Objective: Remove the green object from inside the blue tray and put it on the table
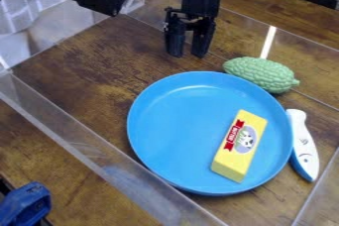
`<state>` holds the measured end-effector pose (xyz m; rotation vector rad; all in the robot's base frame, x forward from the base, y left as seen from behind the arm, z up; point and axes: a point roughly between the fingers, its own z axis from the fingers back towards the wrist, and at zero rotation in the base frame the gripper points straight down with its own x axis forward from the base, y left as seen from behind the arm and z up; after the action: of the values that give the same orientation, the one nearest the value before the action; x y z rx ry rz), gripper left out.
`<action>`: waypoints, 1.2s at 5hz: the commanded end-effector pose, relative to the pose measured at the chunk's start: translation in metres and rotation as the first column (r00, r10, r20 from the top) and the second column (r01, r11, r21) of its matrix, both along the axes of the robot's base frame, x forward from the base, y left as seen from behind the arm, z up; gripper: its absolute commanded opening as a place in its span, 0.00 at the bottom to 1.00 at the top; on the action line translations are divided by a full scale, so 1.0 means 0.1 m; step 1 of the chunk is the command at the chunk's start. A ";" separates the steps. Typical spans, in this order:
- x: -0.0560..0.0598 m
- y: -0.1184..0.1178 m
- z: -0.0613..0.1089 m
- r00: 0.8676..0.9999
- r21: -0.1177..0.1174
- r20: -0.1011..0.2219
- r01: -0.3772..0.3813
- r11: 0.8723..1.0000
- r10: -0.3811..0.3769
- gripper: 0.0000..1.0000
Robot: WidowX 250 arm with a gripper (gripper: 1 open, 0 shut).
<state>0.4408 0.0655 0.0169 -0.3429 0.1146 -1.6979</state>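
Observation:
The green object [261, 73], a pale green knobbly oval, lies on the table [93, 71] just beyond the far right rim of the blue tray [179, 121], touching or nearly touching the rim. My black gripper [188, 44] stands to the left of it at the back of the table, pointing down with its fingers spread open and nothing between them. A gap of bare wood separates it from the green object.
A yellow block with a red-white label [240, 144] lies inside the tray at the right. A white and blue pen-like device [303, 144] rests on the table right of the tray. Clear acrylic walls [79, 136] edge the tabletop.

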 end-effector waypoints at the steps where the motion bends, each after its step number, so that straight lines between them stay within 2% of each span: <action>1: -0.09 0.28 -0.14 0.998 0.001 -0.035 -0.055 0.999 0.055 1.00; 2: -0.11 0.36 -0.13 0.998 -0.002 -0.037 -0.050 0.999 0.050 1.00; 4: -0.11 0.30 -0.12 0.999 -0.009 -0.038 0.031 0.999 -0.032 1.00; 5: -0.09 0.23 -0.12 0.999 -0.012 -0.051 0.013 1.000 -0.013 1.00; 6: -0.05 0.13 -0.14 0.996 -0.015 -0.064 0.066 0.998 -0.067 1.00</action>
<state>0.4390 0.0748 0.0196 -0.3837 0.1288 -1.7719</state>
